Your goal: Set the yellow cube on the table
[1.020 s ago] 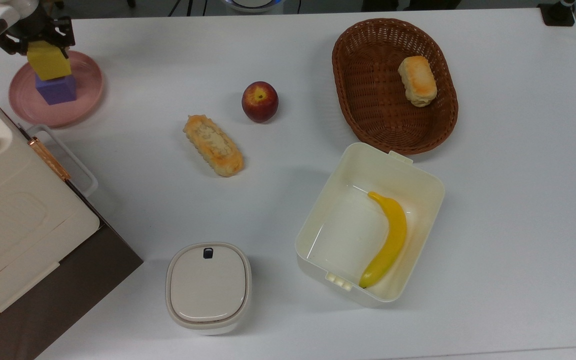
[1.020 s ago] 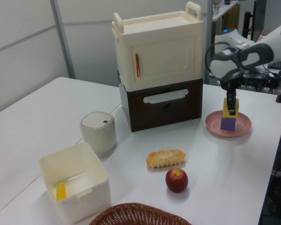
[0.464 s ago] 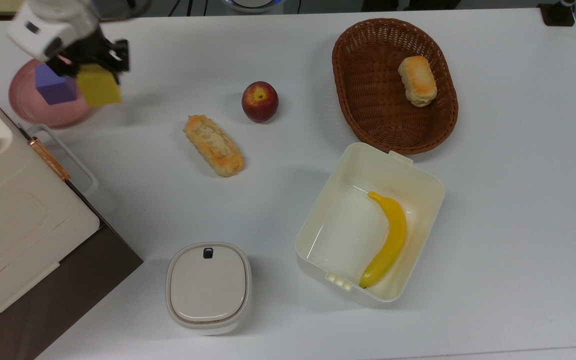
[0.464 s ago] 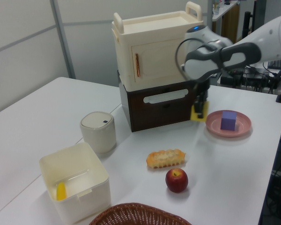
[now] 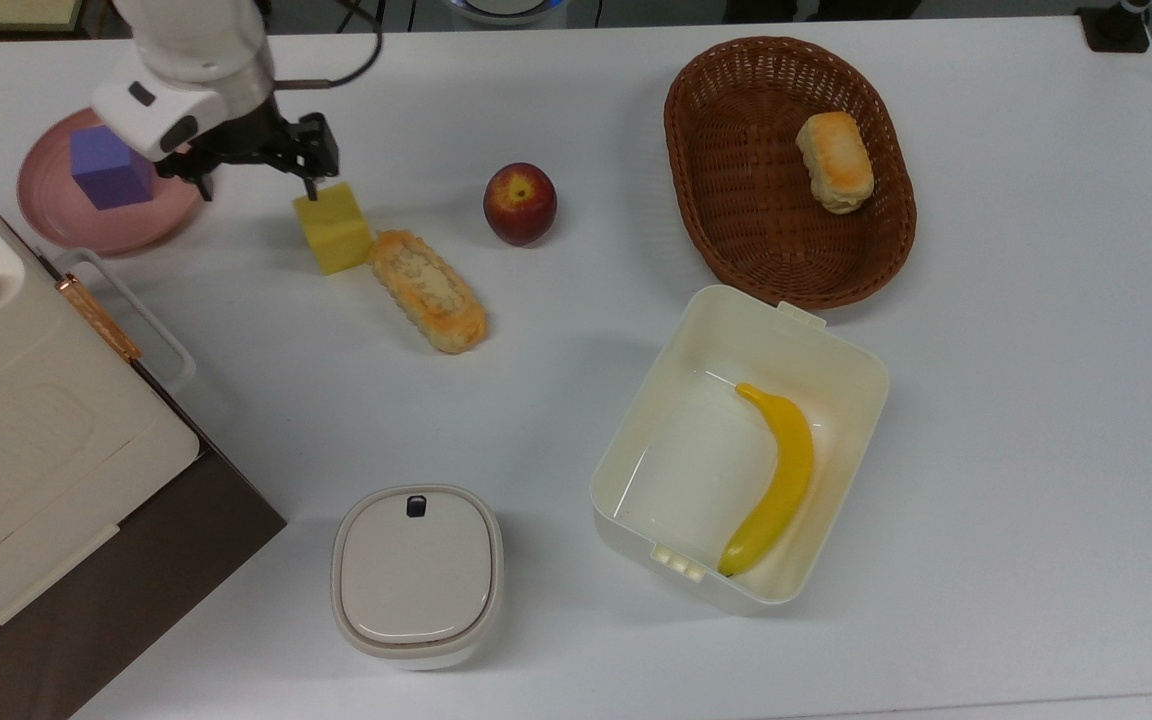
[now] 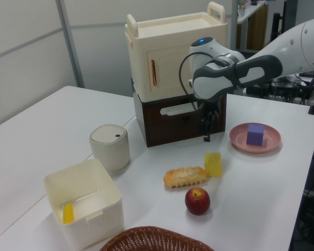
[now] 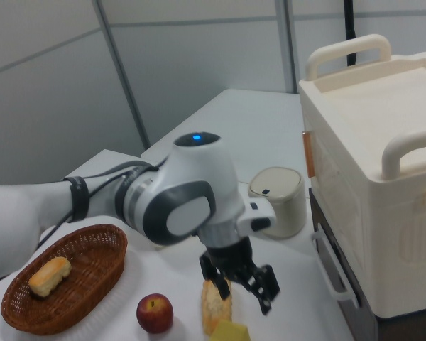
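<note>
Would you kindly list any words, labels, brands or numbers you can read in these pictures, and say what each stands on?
None: no readable text stands on anything here.
The lidded bin bears only a small dark mark with no letters.
The cabinet, box, basket and arm carry no lettering.

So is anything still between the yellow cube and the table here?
No. The yellow cube sits on the table, beside the long pastry. The gripper is above it, open, with nothing visible between them.
</note>
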Controlling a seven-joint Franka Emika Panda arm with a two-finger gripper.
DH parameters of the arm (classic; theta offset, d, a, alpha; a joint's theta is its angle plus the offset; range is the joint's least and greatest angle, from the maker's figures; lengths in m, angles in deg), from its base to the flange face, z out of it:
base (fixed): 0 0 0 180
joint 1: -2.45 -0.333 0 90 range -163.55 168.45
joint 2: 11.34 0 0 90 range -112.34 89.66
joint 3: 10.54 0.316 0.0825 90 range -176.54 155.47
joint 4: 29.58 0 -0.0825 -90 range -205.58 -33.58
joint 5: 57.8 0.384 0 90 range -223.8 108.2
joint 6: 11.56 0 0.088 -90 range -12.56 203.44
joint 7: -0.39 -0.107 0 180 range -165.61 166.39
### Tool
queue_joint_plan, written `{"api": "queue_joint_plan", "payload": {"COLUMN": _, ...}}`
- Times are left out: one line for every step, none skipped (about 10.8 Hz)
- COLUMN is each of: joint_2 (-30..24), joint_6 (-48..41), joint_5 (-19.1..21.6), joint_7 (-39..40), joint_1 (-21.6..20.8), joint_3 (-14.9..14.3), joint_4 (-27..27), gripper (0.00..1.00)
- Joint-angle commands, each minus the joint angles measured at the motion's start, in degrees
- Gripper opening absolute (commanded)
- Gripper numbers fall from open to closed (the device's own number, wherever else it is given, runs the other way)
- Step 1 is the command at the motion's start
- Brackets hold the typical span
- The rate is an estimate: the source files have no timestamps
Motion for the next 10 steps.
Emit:
{"api": "queue_joint_plan", "payload": {"joint_2": -1.58, "joint_6": -0.65, "joint_5": 0.53, "joint_7": -12.98, "joint_1": -9.1, "joint_3": -0.6, "joint_4": 1.44, "gripper": 1.0}}
{"api": "queue_joint_plan", "payload": {"joint_2": -2.63, "joint_6": -1.87, "joint_5": 0.35, "joint_7": -17.2, "joint_1": -12.61, "joint_3": -0.6, "joint_4": 1.36, "gripper": 1.0}}
{"api": "queue_joint_plan", "payload": {"joint_2": -3.69, "joint_6": -2.84, "joint_5": 0.26, "joint_7": -19.94, "joint_1": -15.26, "joint_3": -0.6, "joint_4": 1.45, "gripper": 1.0}}
{"api": "queue_joint_plan", "payload": {"joint_2": -5.09, "joint_6": -3.37, "joint_5": 0.26, "joint_7": -21.02, "joint_1": -16.94, "joint_3": -0.6, "joint_4": 1.45, "gripper": 1.0}}
{"api": "queue_joint_plan", "payload": {"joint_2": -6.15, "joint_6": -4.86, "joint_5": 0.35, "joint_7": -21.29, "joint_1": -18.35, "joint_3": -1.03, "joint_4": 1.53, "gripper": 1.0}}
{"api": "queue_joint_plan", "payload": {"joint_2": -6.94, "joint_6": -7.66, "joint_5": 0.61, "joint_7": -21.55, "joint_1": -19.93, "joint_3": -1.65, "joint_4": 2.4, "gripper": 1.0}}
{"api": "queue_joint_plan", "payload": {"joint_2": -7.47, "joint_6": -10.21, "joint_5": 0.7, "joint_7": -22.95, "joint_1": -21.33, "joint_3": -2.87, "joint_4": 3.72, "gripper": 1.0}}
{"api": "queue_joint_plan", "payload": {"joint_2": -7.65, "joint_6": -12.24, "joint_5": 0.79, "joint_7": -24.7, "joint_1": -22.74, "joint_3": -4.1, "joint_4": 4.86, "gripper": 1.0}}
{"api": "queue_joint_plan", "payload": {"joint_2": -8.26, "joint_6": -13.56, "joint_5": 0.96, "joint_7": -25.59, "joint_1": -23.02, "joint_3": -3.94, "joint_4": 5.74, "gripper": 1.0}}
{"api": "queue_joint_plan", "payload": {"joint_2": -8.96, "joint_6": -14.62, "joint_5": 3.14, "joint_7": -25.6, "joint_1": -23.02, "joint_3": -3.94, "joint_4": 5.93, "gripper": 1.0}}
